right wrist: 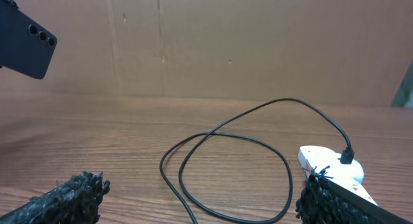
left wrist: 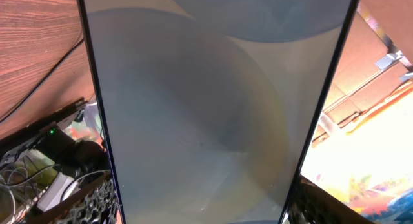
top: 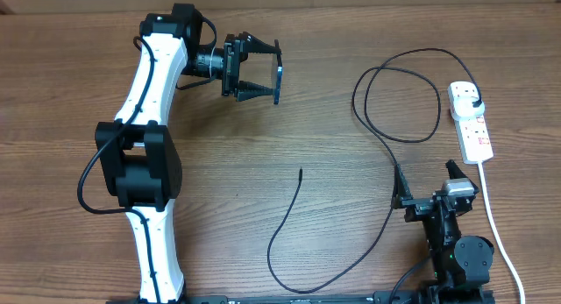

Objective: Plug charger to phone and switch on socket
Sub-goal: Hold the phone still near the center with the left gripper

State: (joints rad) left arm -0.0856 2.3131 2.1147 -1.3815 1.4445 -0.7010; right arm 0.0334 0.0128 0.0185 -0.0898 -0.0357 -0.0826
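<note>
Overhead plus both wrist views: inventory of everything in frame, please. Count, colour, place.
phone: one, dark edges, grey-blue screen; held off the table, upper centre
charger: one, thin black cable; looped across the table's right half, plug in the socket's far end, free tip lying mid-table
socket: one, white strip with red-marked switches; right side of the table
white cord: one; runs from the socket towards the near edge
table: one, brown wood
left tool: black, on a white and black arm; closed on the phone's edges
right tool: black; open, empty, near right beside the cable
</note>
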